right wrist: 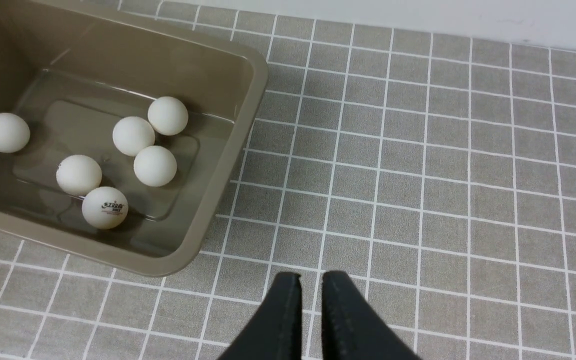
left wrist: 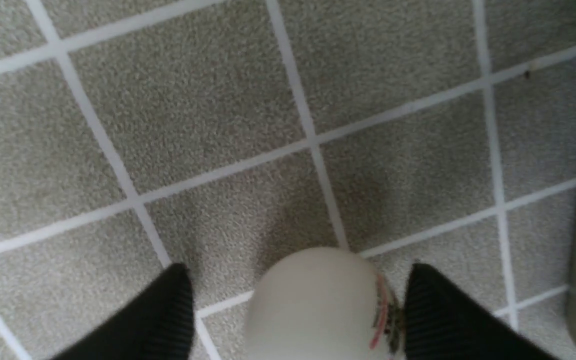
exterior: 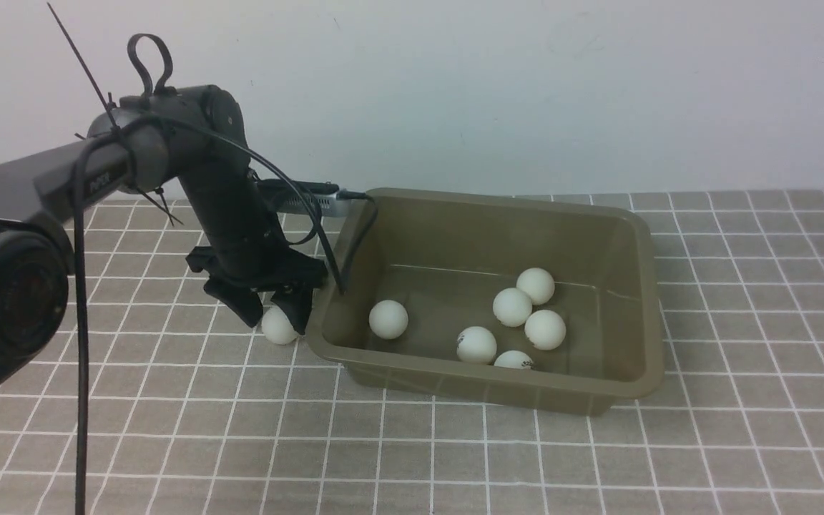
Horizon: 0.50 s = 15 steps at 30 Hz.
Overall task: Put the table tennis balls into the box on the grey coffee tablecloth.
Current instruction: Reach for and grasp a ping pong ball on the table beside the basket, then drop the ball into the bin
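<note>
Straddling the last small white plastic ball [exterior: 277,329] just outside the olive-brown plastic tub's [exterior: 498,202] left wall, our left gripper's [exterior: 275,320] fingers stand apart; closing off-centre, we could squirt it away.

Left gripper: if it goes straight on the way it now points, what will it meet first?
Most likely the grey coffee tablecloth: the left gripper points down with a table tennis ball between its open fingers, so they should touch cloth first. The gap left is unclear.

Blurred print on the edge-cropped ball [left wrist: 313,305]; another ball [exterior: 514,360] half behind the box [exterior: 491,390] wall
</note>
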Available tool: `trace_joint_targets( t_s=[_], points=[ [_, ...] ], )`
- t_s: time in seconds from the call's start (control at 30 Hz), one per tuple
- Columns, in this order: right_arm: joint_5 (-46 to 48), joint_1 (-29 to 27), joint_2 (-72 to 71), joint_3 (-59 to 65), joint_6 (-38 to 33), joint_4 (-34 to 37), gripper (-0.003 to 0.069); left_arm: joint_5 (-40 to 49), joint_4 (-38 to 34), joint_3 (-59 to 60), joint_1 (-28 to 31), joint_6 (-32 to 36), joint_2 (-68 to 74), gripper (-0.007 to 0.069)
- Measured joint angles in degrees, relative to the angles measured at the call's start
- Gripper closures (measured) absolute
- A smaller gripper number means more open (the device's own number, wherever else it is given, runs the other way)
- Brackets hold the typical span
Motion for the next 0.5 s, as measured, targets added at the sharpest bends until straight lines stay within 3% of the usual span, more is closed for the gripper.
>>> trace_joint_targets(
  t_s=[0.03,0.27,0.5],
  points=[
    [-0.14,0.0,0.0,0.0,0.0,-0.28,0.0604,0.0,0.27,0.0,0.0,0.0,0.0,0.0287],
    [-0.32,0.0,0.0,0.0,0.0,-0.53,0.0604,0.03,3.65,-3.67,-0.06,-1.39,-3.92,0.0271],
    [-1.59,0.0,0.0,0.0,0.0,-0.66,0.0604,-0.11,-6.28,-8.0,-5.1,1.36,-10.64,0.0271]
  ],
)
